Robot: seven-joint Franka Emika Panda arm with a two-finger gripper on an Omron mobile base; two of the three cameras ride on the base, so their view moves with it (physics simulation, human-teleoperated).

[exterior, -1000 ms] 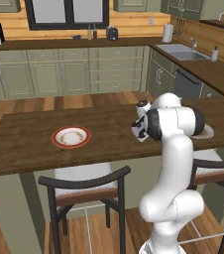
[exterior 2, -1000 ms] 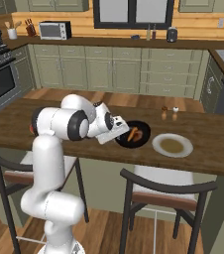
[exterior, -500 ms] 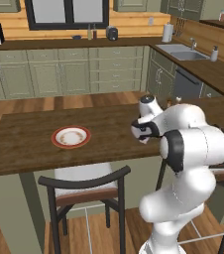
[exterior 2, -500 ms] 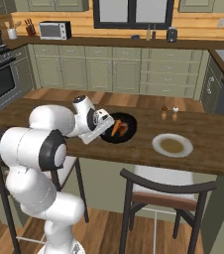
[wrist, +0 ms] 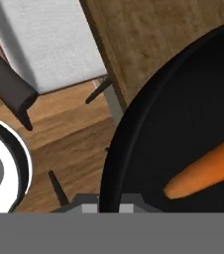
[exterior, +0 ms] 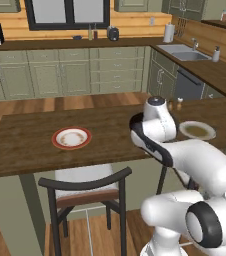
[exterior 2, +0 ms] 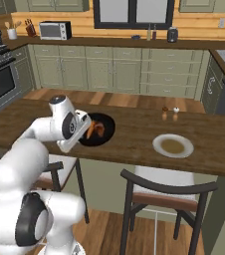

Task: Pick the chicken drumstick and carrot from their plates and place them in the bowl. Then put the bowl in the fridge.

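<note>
The two-finger gripper [exterior 2: 80, 130] is clamped on the near rim of the round black bowl [exterior 2: 102, 130], held over the brown wooden counter [exterior 2: 134, 137] edge; the bright orange tapered carrot [wrist: 203, 168] lies inside, narrow tip toward the gripped rim; the reddish-brown drumstick [exterior 2: 99, 129] lies beside it.

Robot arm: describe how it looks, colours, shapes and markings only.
The glossy white arm is built of rounded, tubular segments with bulbous joints. Dark grey to black rings and round caps mark the joints, such as the one on the large base joint. The white hand block by the gripper carries a dark round disc. No cables or lettering are visible.
</note>
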